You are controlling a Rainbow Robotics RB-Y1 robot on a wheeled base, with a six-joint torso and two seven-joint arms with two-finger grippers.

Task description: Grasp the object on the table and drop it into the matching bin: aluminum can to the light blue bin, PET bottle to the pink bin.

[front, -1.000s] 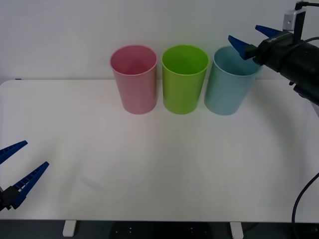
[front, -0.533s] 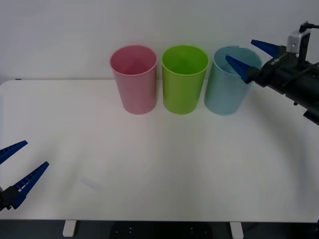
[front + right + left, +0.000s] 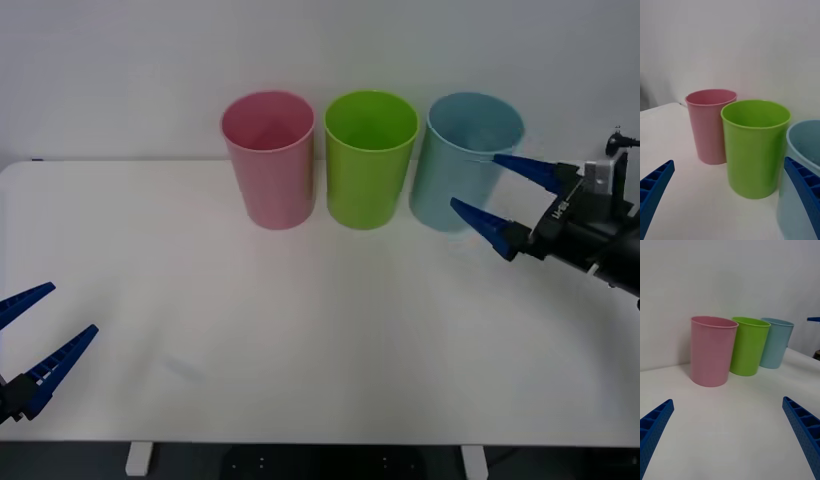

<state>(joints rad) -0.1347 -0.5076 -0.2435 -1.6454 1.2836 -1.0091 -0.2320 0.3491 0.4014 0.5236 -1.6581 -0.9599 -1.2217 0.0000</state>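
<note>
While the right gripper (image 3: 474,180) hangs at about 2 o'clock on the counter (image 3: 300,330), just beside the light blue bin (image 3: 445,170), its fingers stand wide with nothing between them. The left gripper (image 3: 73,308) waits at 8 o'clock, fingers also wide. The pink bin (image 3: 268,160), green bin (image 3: 370,160) and light blue bin stand upright in a row at 12 o'clock.

Location of the can: cannot tell; judged most likely inside the light blue bin. Its heading and long axis cannot be told.

Handling, by judgement: light, thin-walled, smooth, easily dented. Best taken across the mid-body with modest pressure, away from the rim.
</note>
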